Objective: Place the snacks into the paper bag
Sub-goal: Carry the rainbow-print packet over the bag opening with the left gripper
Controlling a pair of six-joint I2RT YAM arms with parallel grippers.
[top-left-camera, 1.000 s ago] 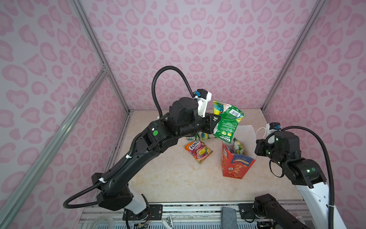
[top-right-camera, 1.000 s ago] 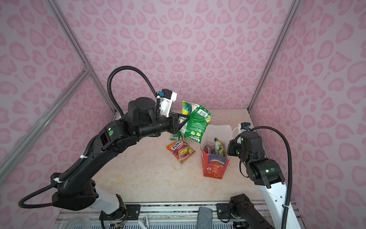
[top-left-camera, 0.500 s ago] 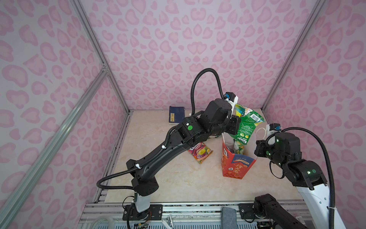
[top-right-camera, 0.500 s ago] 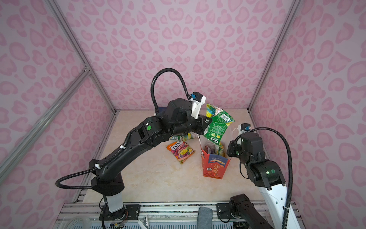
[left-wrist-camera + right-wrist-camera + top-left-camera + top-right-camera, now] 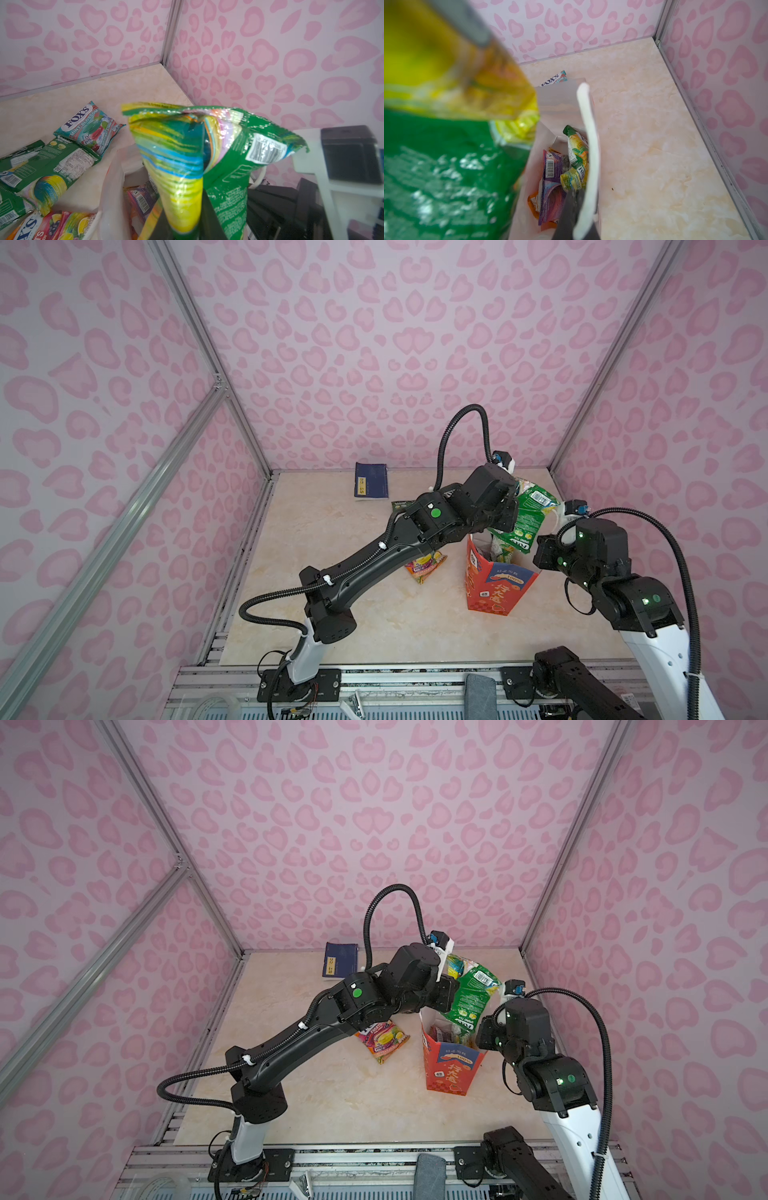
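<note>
The red-orange paper bag stands upright at the right of the table. My left gripper is shut on one snack: a green packet with a yellow-blue striped part. It hangs over the bag's open mouth. My right gripper is shut on the bag's white handle at the right rim. A purple packet and a yellow-green one lie inside the bag.
An orange and purple packet lies left of the bag. Behind the bag lie a teal FOX'S packet and green packets. A dark-blue booklet rests at the back wall. The right wall is close.
My left arm has swung to the right and stretched out, carrying the one packet from above the table's middle to over the bag's mouth. The right arm has stayed at the bag.
</note>
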